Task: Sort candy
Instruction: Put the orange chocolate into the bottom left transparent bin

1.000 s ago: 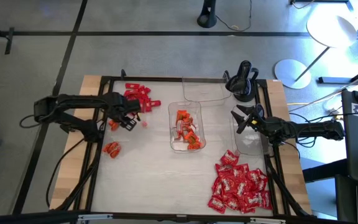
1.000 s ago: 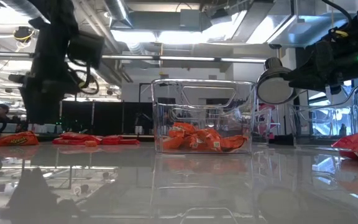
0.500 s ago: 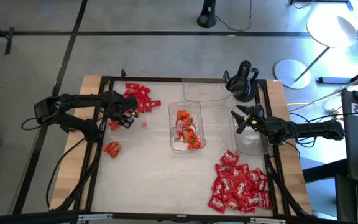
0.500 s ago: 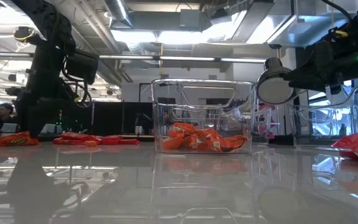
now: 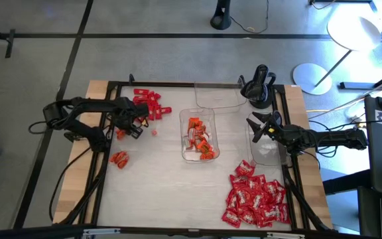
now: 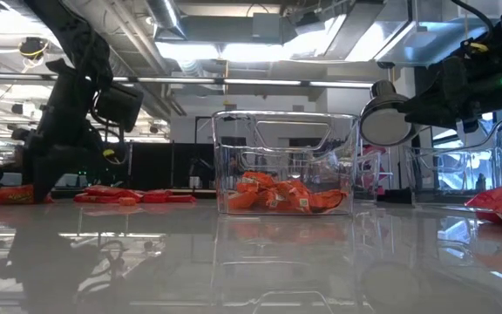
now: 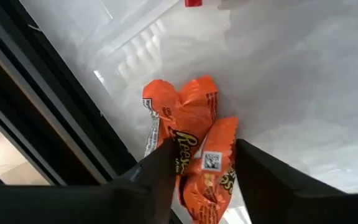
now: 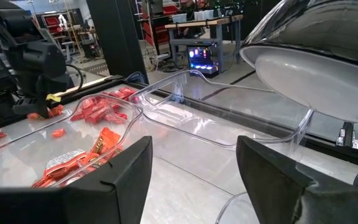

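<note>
My left gripper (image 5: 126,127) points steeply down over a small heap of orange candy (image 7: 194,134) that lies flat on the table near its left edge. Its fingers stand on either side of the heap (image 5: 119,133). More orange candy (image 5: 119,158) lies nearer the front. Red candy (image 5: 146,103) is piled at the far left. Red candy with white marks (image 5: 256,199) is heaped at the near right. The middle clear tray (image 5: 184,153) holds orange candy (image 5: 199,139). My right gripper (image 5: 260,126) waits open above the right tray (image 5: 265,154). My left gripper comes at the orange heap from above, with one finger (image 7: 160,171) at each side of the top wrappers (image 7: 207,165). The heap lies on the table. Whether the fingers touch the wrappers, I cannot tell.
The black frame rail (image 7: 48,118) runs close beside the orange heap. A third clear tray (image 5: 219,97) stands at the far edge, next to a black stand (image 5: 257,86). One small red candy (image 5: 154,131) lies between my left gripper and the middle tray.
My left gripper has sunk toward the orange heap by the table's left edge and has tipped more steeply down. The candy has stayed where it was.
</note>
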`<state>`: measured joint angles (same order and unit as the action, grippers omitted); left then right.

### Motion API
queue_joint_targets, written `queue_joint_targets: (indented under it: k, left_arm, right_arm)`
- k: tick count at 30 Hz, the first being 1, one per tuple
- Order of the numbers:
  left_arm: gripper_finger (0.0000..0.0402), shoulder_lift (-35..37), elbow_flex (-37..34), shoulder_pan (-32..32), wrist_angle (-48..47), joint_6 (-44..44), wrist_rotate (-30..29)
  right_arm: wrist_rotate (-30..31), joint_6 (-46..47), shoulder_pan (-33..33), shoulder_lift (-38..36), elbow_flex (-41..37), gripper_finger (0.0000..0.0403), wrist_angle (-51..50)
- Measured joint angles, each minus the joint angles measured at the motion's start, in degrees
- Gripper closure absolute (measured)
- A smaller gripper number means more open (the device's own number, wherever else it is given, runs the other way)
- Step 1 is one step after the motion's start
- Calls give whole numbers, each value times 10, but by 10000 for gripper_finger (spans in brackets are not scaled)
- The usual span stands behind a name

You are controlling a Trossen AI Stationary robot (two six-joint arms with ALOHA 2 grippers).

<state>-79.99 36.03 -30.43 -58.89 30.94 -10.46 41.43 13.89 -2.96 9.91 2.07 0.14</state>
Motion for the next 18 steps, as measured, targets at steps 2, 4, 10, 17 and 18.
queue_joint_targets:
  k: [2, 4, 10, 17, 18]
  left_arm:
    - [290, 0, 0, 3, 0, -5, 2]
    - [311, 0, 1, 7, 0, -9, 3]
    - [350, 0, 26, 27, 1, -10, 19]
    - [358, 0, 96, 65, 0, -11, 31]
    - [357, 0, 108, 72, -1, -10, 31]
  right_arm:
    - [0, 0, 0, 0, 0, 173, 0]
    - [0, 0, 0, 0, 0, 173, 0]
    - [0, 0, 0, 0, 0, 173, 0]
    - [0, 0, 0, 0, 0, 173, 0]
    - [0, 0, 0, 0, 0, 173, 0]
